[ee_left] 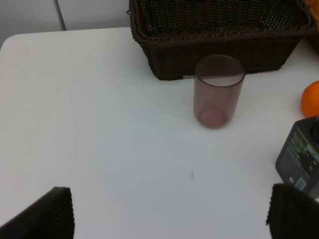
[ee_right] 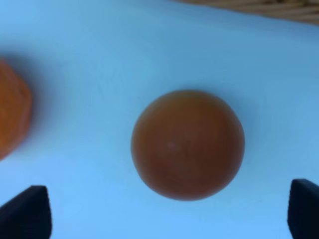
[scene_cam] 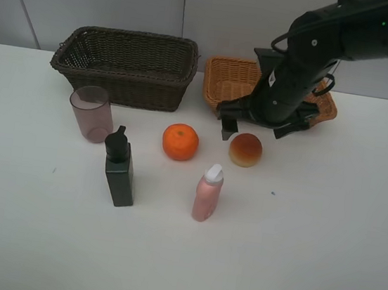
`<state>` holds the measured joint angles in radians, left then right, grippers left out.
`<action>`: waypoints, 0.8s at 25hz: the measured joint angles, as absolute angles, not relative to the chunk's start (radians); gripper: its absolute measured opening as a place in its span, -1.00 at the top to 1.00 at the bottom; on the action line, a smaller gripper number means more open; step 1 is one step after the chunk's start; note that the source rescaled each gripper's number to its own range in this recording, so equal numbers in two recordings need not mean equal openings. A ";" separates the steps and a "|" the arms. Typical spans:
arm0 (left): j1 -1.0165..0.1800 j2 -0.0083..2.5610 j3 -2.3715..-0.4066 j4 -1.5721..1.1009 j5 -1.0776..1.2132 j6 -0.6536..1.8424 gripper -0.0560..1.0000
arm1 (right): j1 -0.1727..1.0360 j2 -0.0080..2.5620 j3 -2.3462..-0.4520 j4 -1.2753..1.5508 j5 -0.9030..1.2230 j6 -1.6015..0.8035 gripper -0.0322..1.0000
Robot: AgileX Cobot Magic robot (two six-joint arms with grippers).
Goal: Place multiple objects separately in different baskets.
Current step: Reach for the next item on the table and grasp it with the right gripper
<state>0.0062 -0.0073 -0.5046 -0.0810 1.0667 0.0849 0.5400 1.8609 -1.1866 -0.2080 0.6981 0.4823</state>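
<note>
My right gripper [scene_cam: 256,130] hangs open just above and behind the orange-yellow peach [scene_cam: 246,150], in front of the light tan basket [scene_cam: 219,81]. In the right wrist view the peach [ee_right: 188,144] lies ahead of the open gripper [ee_right: 164,214], with nothing between the fingers. The tangerine [scene_cam: 180,142], the pink white-capped bottle [scene_cam: 208,193], the dark pump bottle [scene_cam: 119,171] and the mauve cup [scene_cam: 92,113] stand on the table. The dark brown basket [scene_cam: 126,66] is at the back left. My left gripper [ee_left: 169,219] is open over bare table, well short of the cup [ee_left: 218,92].
The white table [scene_cam: 324,239] has bare room along its front and right. The right arm covers much of the tan basket. The left wrist view also catches the dark basket [ee_left: 219,35], the tangerine [ee_left: 311,98] and the pump bottle [ee_left: 301,162].
</note>
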 joint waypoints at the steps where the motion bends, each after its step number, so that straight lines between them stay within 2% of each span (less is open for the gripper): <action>1: 0.006 -0.007 -0.505 -0.081 1.067 0.085 -1.00 | 0.540 1.861 -1.170 -0.208 0.685 0.485 -1.00; 8: 0.006 -0.007 -0.505 -0.081 1.067 0.085 -1.00 | 0.539 1.860 -1.137 -0.211 0.566 0.531 -1.00; 20: 0.006 -0.007 -0.505 -0.081 1.067 0.085 -1.00 | 0.515 1.886 -1.107 -0.293 0.480 0.611 -1.00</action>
<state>0.0062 -0.0073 -0.5046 -0.0810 1.0667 0.0849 0.5148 1.8858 -1.1067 -0.2927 0.4804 0.6113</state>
